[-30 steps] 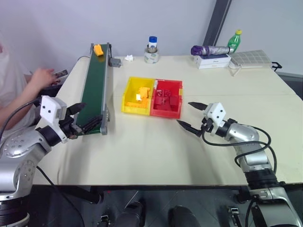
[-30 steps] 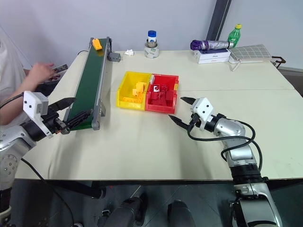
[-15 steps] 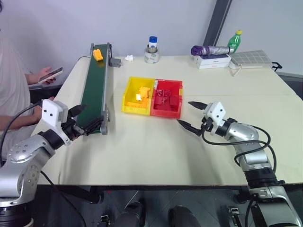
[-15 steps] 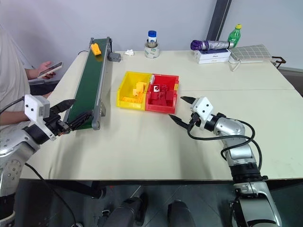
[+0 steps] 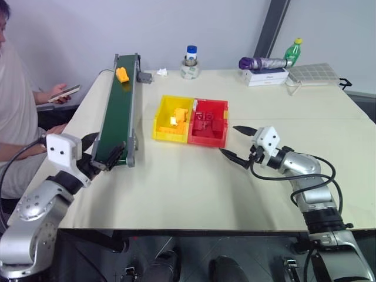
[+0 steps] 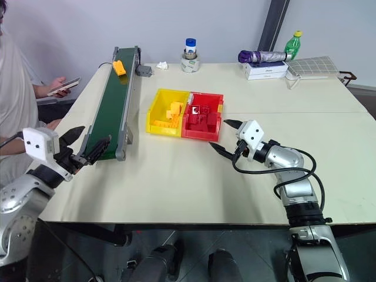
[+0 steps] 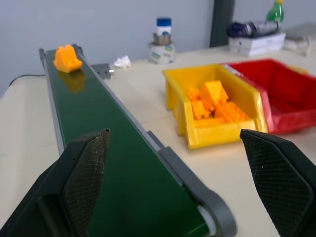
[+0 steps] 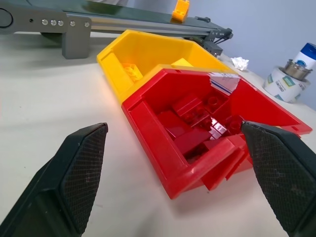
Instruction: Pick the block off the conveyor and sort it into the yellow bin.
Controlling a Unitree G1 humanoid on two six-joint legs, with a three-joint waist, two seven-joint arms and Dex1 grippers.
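Observation:
The orange-yellow block rides near the far end of the dark green conveyor, which runs along the table's left side. The yellow bin stands at mid-table with several yellow bricks inside. My left gripper is open at the conveyor's near end, far short of the block, with nothing between its fingers. My right gripper is open and empty just right of the bins, facing the red bin.
A red bin of red bricks adjoins the yellow bin on the right. A jar, a folded umbrella on a box, a green bottle and a white tray line the back. A person with a phone sits at left.
The block has ridden a little way along the belt towards me. My left gripper has drawn back slightly at the belt's near end. The person's hand has pulled away from the table.

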